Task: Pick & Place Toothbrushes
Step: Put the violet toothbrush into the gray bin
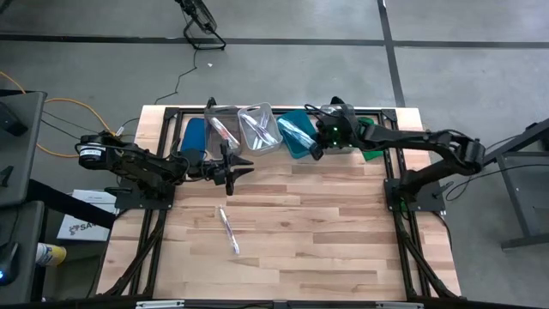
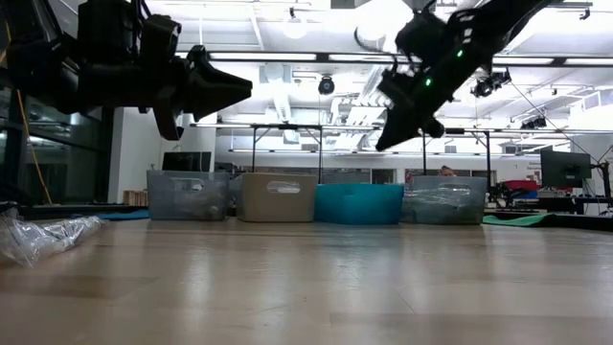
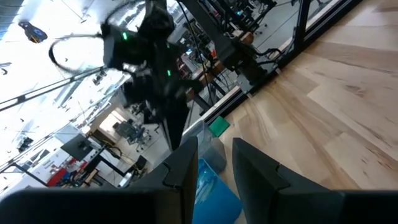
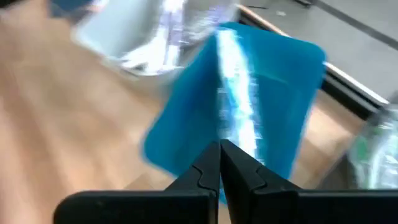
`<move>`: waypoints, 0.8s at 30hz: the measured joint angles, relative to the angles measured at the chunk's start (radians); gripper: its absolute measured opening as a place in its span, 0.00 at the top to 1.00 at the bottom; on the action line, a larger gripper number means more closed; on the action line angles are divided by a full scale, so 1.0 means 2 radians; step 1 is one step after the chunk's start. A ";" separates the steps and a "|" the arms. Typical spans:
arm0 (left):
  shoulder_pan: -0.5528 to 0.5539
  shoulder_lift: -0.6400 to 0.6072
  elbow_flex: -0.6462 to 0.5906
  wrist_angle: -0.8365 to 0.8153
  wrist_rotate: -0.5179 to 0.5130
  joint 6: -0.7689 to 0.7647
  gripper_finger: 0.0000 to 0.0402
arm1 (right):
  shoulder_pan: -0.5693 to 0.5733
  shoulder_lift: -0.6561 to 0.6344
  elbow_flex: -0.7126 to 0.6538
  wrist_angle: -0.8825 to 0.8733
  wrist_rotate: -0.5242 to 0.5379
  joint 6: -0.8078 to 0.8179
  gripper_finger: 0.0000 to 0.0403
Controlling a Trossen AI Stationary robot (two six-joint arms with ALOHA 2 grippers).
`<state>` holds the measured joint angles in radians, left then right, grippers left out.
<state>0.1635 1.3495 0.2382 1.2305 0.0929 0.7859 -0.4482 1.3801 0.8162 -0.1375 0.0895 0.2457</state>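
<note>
One wrapped toothbrush (image 1: 228,229) lies flat on the bare wood in the middle of the table; the low view shows its crinkled wrapper (image 2: 48,235) at the left. Another wrapped toothbrush (image 4: 236,106) lies in the teal bin (image 4: 286,93). My right gripper (image 4: 220,149) hovers shut above that bin's near end (image 1: 316,153). Nothing hangs from it in the low view (image 2: 400,129). My left gripper (image 1: 238,167) is held level above the table, in front of the grey bin (image 1: 225,129). It is open, with nothing between its fingers (image 3: 214,162).
A row of bins stands along the far edge: the grey one, a clear one (image 1: 260,127) with toothbrushes in it, the teal one (image 1: 298,133) and a clear one (image 1: 343,113) under my right arm. The near half of the table is bare wood (image 1: 326,249) except for the one wrapped toothbrush.
</note>
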 joint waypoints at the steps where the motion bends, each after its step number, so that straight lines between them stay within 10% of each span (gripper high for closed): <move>1: 0.000 0.000 0.000 -0.002 0.000 0.002 0.77 | 0.003 -0.009 0.000 -0.004 -0.009 -0.002 0.98; 17: 0.000 0.000 0.016 -0.086 0.006 0.028 0.77 | 0.137 -0.121 -0.001 -0.189 0.067 0.023 0.69; 24: -0.003 0.000 0.128 -0.350 0.030 0.029 0.77 | 0.223 -0.153 -0.054 -0.147 0.119 0.038 0.68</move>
<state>0.1565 1.3495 0.4937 0.5309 0.1532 0.8449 -0.0026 1.0747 0.7083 -0.4322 0.3268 0.3218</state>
